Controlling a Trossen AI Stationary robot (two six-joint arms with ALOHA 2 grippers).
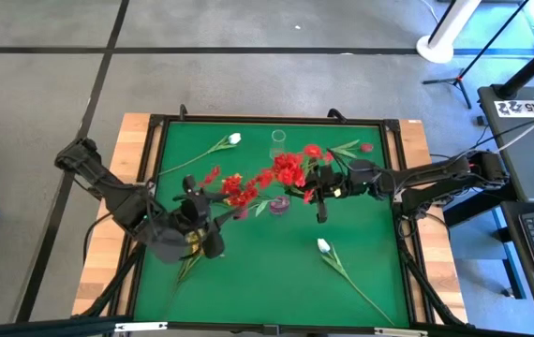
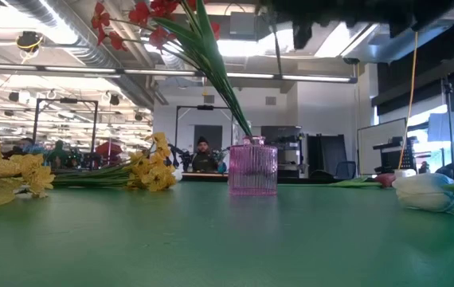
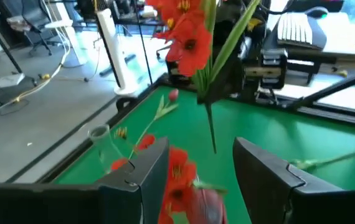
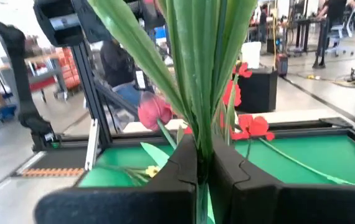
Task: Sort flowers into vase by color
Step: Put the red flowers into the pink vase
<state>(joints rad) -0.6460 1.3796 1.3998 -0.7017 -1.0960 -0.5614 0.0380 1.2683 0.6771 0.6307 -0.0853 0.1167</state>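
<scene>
A pink ribbed vase (image 2: 252, 167) stands mid-table (image 1: 279, 207). It holds red-blossomed flowers (image 1: 234, 187) whose stems lean toward the table's left (image 2: 211, 64). My right gripper (image 1: 321, 190) is above the vase, shut on another red flower (image 1: 290, 170). My left gripper (image 1: 213, 206) is open just left of the vase. The vase's red blossoms (image 3: 179, 177) show between its fingers in the left wrist view, and I cannot tell whether they touch. Yellow flowers (image 2: 154, 171), white tulips (image 1: 323, 246) and a dark red tulip (image 1: 365, 147) lie on the table. My right gripper pinches the red flower's green stem and long leaves (image 4: 200, 134) between its two fingers, below the blossoms. The fingers come roughly level from the table's right side, across the stem. The flower stands nearly upright, blossoms (image 3: 190, 40) above and the bare stem end (image 3: 213, 142) hanging clear of the table.
A clear glass vase (image 1: 277, 140) stands near the far edge. A second white tulip (image 1: 234, 139) lies at the far left. More yellow flowers (image 2: 4, 171) lie near my left arm. A black raised rim (image 1: 398, 187) borders the green mat.
</scene>
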